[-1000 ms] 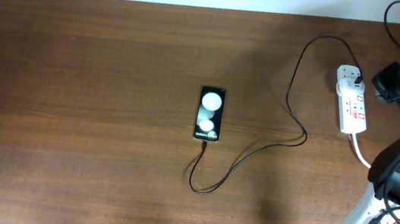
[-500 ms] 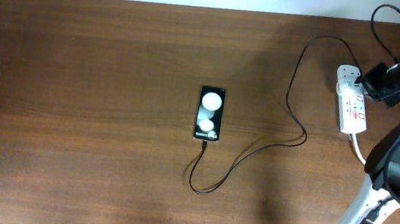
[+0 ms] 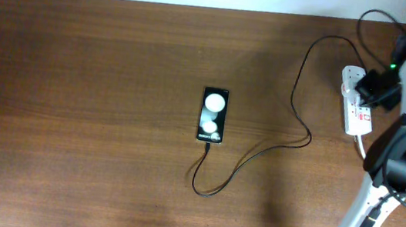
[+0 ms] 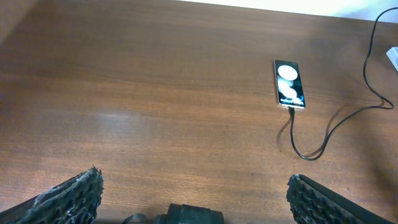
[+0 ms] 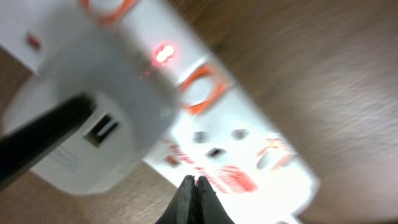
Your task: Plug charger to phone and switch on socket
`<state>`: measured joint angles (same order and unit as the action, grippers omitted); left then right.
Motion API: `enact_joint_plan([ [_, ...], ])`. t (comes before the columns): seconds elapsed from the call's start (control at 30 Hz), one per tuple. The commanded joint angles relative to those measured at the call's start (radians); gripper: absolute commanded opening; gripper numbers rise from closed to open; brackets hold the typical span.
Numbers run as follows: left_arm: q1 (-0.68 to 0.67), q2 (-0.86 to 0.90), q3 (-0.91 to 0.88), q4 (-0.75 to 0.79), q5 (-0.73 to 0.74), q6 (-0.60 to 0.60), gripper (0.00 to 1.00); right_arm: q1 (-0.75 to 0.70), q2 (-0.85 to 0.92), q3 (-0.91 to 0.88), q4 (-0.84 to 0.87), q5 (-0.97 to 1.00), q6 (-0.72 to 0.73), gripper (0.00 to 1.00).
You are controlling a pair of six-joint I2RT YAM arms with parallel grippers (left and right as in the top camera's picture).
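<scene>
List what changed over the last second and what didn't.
The right gripper swung left, from beside the power strip to over its middle, fingers shut with nothing held. The phone, the black cable and the power strip stayed put.

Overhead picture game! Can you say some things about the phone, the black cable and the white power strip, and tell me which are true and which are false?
1. The phone lies flat on the table. True.
2. The black cable reaches the phone's lower end. True.
3. The right tool hangs over the phone. False: it is over the power strip, far from the phone.
4. The left tool is shut. False: its fingers stand wide apart.
5. A red light glows on the power strip. True; the right wrist view shows it.
</scene>
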<state>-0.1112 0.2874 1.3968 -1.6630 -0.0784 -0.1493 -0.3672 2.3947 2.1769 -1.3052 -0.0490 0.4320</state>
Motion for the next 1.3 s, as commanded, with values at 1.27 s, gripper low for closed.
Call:
enact_joint_plan([
  [1.27,0.097,-0.28,-0.939,1.236,-0.042,0.009,0.99,0.257,-2.061,-0.722,0.955,-0.619,-0.075,0.19],
])
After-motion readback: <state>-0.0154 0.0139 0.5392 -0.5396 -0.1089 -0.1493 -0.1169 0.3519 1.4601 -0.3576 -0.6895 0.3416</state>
